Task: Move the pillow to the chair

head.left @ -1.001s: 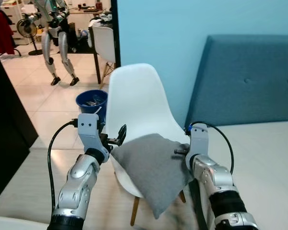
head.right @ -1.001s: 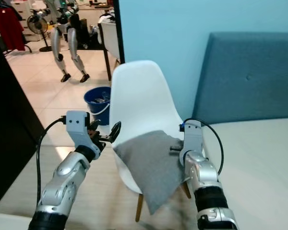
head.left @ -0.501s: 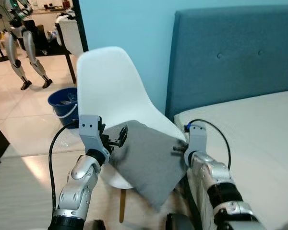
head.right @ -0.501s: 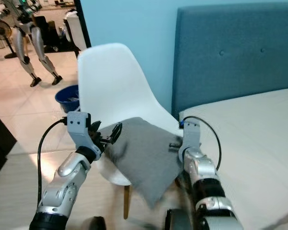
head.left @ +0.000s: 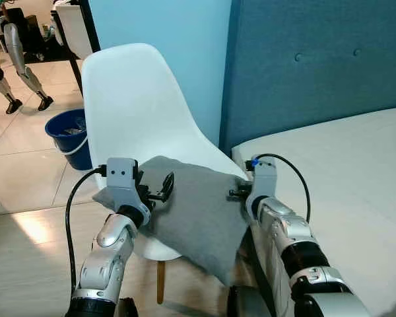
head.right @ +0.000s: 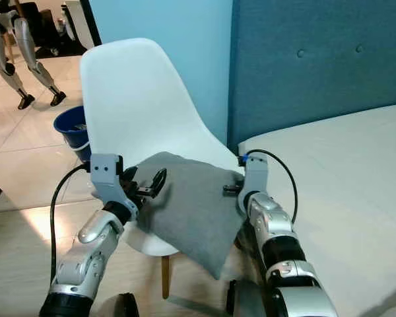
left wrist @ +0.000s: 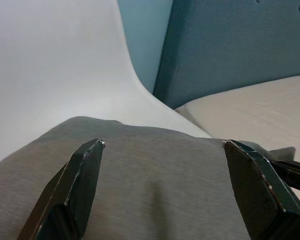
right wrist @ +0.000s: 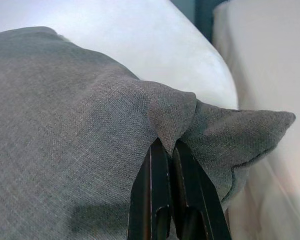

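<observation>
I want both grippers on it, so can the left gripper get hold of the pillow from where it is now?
Probably yes. The left gripper is open, its fingers spread over the grey pillow with nothing between; the right gripper already pinches a corner.

Two silver segmented arms end in grey boxy wrist blocks. A black cable loops from each forearm. The left gripper (head.left: 160,190) and right gripper (right wrist: 174,172) have long black fingers.

- The pillow (head.left: 198,211) is plain heathered grey with a fine woven fleck.
- The chair (head.left: 135,112) has a glossy white shell and pale wooden legs.
- The headboard (head.left: 317,66) at 2 o'clock is teal-blue, button-tufted.
- The bed (head.left: 356,172) is cream.
- The wall (head.left: 158,39) is light blue.
- The bucket (head.left: 69,132) at 10 o'clock is dark blue.
- The floor (head.left: 20,178) is beige tile.
</observation>
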Controlling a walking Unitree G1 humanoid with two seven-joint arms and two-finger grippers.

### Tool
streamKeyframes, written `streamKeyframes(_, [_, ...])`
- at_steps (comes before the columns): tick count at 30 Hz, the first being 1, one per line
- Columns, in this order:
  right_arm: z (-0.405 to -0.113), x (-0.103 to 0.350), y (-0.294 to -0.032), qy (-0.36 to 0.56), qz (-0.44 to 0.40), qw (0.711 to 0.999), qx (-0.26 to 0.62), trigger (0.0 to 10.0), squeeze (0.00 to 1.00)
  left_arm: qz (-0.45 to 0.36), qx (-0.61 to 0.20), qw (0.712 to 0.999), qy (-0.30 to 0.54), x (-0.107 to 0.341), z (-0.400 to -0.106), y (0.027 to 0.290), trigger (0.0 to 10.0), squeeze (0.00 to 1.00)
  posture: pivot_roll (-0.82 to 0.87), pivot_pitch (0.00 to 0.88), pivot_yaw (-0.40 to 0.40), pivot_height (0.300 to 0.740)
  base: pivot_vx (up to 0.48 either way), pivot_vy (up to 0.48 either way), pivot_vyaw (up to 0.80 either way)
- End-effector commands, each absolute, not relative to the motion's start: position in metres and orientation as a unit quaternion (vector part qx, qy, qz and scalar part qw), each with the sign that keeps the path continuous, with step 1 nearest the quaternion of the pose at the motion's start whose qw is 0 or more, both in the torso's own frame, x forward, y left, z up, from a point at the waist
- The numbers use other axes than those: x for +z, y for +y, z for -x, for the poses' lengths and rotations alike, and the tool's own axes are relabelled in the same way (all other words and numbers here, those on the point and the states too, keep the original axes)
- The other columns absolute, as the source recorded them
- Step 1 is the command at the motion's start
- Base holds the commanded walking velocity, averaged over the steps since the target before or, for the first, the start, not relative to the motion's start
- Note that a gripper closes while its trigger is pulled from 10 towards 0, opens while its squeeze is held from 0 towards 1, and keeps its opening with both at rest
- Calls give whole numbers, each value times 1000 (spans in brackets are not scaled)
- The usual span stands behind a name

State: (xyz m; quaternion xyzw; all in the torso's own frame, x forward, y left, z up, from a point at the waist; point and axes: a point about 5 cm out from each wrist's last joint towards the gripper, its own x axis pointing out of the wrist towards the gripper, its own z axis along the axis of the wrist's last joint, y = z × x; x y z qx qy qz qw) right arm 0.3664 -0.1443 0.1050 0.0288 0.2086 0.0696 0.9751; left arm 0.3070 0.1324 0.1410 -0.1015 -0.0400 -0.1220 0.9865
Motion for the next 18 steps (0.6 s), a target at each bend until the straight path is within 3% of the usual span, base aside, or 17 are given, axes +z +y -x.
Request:
streamKeyframes(1, [-367,104,-135,210,-26,974,85,10000,0,101,-116,987,-33,139,-306,135,10000,0,-60,14,-8,550,0,0,0])
streamKeyframes(7, [-368,104,-133,204,-30,974,95,10000,0,101,-116,987,-32,139,-306,134,10000,0,-59,14,-9,550,0,0,0])
streamKeyframes(8, [-368,105,-131,198,-32,974,105,10000,522,102,-116,987,-32,139,-306,134,10000,0,-60,14,-9,550,0,0,0])
streamKeyframes(9, [-368,105,-131,198,-32,974,105,10000,522,102,-116,987,-32,139,-306,134,10000,0,-60,14,-9,550,0,0,0])
streamKeyframes(10, [-367,104,-129,201,-28,972,116,10000,1000,102,-116,987,-32,139,-306,133,10000,0,-60,15,-9,550,0,0,0])
streamKeyframes(14, [-365,102,-127,205,-13,970,127,10000,1000,102,-116,987,-32,139,-306,133,10000,0,-62,14,-10,550,0,0,0])
streamKeyframes(18, [-366,106,-145,203,26,974,102,10000,1000,104,-115,987,-32,139,-306,134,10000,0,-65,13,-11,550,0,0,0])
